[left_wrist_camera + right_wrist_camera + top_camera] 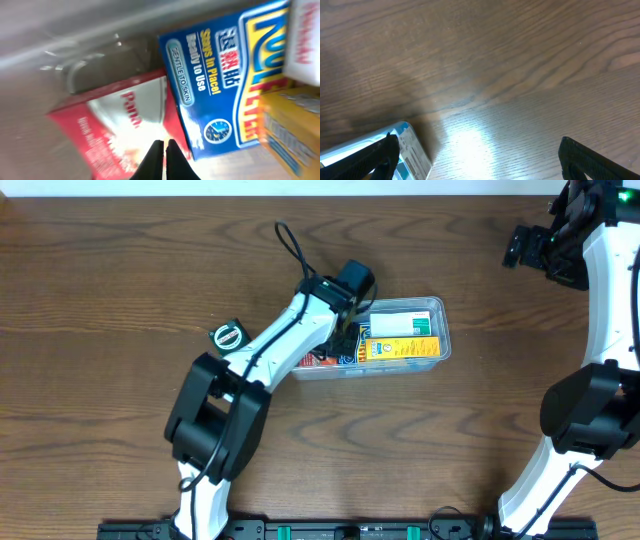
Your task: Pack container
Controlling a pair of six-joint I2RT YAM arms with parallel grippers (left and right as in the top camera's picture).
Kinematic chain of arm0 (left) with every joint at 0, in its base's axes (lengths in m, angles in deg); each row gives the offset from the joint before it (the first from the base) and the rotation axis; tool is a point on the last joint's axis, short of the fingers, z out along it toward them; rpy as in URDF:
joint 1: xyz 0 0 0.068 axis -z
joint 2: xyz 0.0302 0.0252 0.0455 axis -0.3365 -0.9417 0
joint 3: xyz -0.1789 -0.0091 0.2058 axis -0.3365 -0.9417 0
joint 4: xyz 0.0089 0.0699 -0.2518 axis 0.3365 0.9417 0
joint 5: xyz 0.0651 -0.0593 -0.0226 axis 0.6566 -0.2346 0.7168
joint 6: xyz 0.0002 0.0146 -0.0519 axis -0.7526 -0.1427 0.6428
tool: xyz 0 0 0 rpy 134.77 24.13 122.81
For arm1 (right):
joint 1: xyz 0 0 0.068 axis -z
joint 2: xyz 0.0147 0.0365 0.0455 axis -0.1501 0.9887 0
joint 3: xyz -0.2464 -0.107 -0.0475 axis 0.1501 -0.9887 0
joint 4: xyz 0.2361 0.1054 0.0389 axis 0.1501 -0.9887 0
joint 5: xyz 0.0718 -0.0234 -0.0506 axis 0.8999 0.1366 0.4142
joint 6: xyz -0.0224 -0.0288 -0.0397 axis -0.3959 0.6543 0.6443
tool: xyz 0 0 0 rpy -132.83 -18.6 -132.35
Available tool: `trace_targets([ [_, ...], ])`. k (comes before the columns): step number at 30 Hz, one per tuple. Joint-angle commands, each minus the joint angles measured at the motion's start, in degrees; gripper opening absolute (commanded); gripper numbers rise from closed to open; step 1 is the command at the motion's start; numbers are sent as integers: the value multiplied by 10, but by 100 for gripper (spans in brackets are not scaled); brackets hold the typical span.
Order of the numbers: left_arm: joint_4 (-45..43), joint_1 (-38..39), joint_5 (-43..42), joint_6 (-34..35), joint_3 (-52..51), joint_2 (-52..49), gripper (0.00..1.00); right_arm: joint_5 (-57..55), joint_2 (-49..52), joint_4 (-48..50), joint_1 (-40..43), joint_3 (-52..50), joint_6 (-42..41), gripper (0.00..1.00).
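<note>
- We see the left gripper [164,150], jaws pressed together, just above a glossy red cardboard box [120,120].
- Touching it, a blue box [220,75] reads "Stays in Place!", "Ready to Use" and "GENTLE TO SKIN".
- Both lie in the clear, round-cornered container [443,330], mid-table.
- The right gripper [480,160] is spread wide over the wood-grain table [495,60].

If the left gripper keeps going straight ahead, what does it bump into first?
Probably the red box: the shut left gripper points at its edge, right beside the blue box. Depth is hard to judge.

left gripper [164,149] closed (no gap); right gripper [477,157] wide
</note>
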Motion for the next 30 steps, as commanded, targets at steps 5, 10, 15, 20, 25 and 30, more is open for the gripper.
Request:
trace_targets([
  [5, 24, -35, 39, -5, 20, 90, 6, 4, -1, -1, 2, 9, -6, 99],
  [10, 43, -43, 39, -5, 16, 85, 6, 4, -1, 0, 2, 9, -6, 99],
  [15, 43, -43, 39, -5, 12, 70, 6, 4, -1, 0, 2, 9, -6, 99],
  [20, 43, -42, 35, 5, 10, 42, 6, 4, -1, -1, 2, 9, -6, 99],
  [25, 45, -42, 35, 5, 10, 12, 6, 4, -1, -1, 2, 9, -6, 99],
  [30, 46, -42, 35, 5, 8, -7, 6, 4, -1, 0, 2, 9, -6, 99],
])
